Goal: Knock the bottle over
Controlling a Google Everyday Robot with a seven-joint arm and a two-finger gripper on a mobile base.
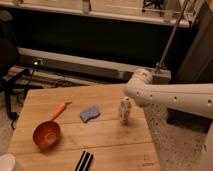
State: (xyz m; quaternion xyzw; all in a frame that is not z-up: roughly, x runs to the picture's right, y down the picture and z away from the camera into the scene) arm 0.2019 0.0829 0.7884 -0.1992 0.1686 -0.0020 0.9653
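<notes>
The bottle [125, 110], small, slim and silvery-grey with a paler cap, stands upright on the wooden table [110, 142] near its right edge. My white arm [175, 97] reaches in from the right. Its rounded joint [138, 86] hangs just above and to the right of the bottle's top. I cannot tell whether the arm touches the bottle. My gripper does not show in the camera view; only the arm link and joint are visible.
A blue sponge [90, 114] lies left of the bottle. A red bowl sits at the left, with an orange carrot behind it. A black ridged block [84, 161] lies at the front edge. A white rim [7, 163] shows at the bottom left corner.
</notes>
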